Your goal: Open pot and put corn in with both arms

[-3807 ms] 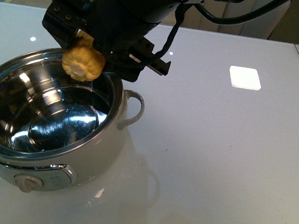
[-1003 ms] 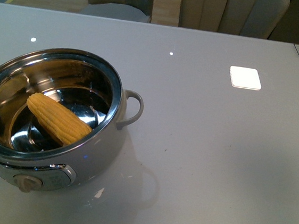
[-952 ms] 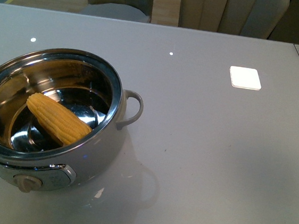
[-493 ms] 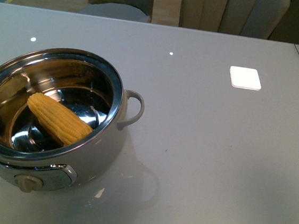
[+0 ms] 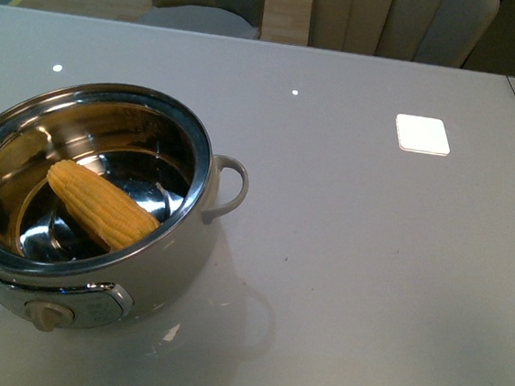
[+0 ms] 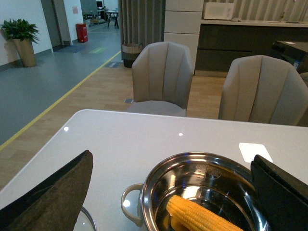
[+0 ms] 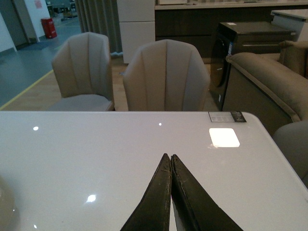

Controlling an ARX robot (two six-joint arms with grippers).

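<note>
Compared with the earliest frame, the black arm that hung over the pot (image 5: 86,198) with the corn (image 5: 101,205) in its grip has left the front view, and the cob has gone from above the far rim to inside the bowl. Over the last second we note no shift in cob or pot.

Progress, as we judge it: the pot stands lidless and the corn lies inside it, slanted against the steel wall, thick end toward the knob side. Both parts of the task appear done; nothing obvious remains beyond the arms staying clear. The lid cannot be placed with certainty.

View differences: the front view shows neither arm, only pot, corn and the white table (image 5: 370,260). The left wrist view shows the left gripper (image 6: 173,192) spread wide, its dark fingers (image 6: 57,192) framing the pot with nothing between them, plus a curved glassy edge by the pot's handle, possibly the lid; we cannot tell. The right wrist view shows the right gripper (image 7: 171,161) pressed closed on nothing, over bare table away from the pot, and two chairs (image 7: 166,77) beyond.
</note>
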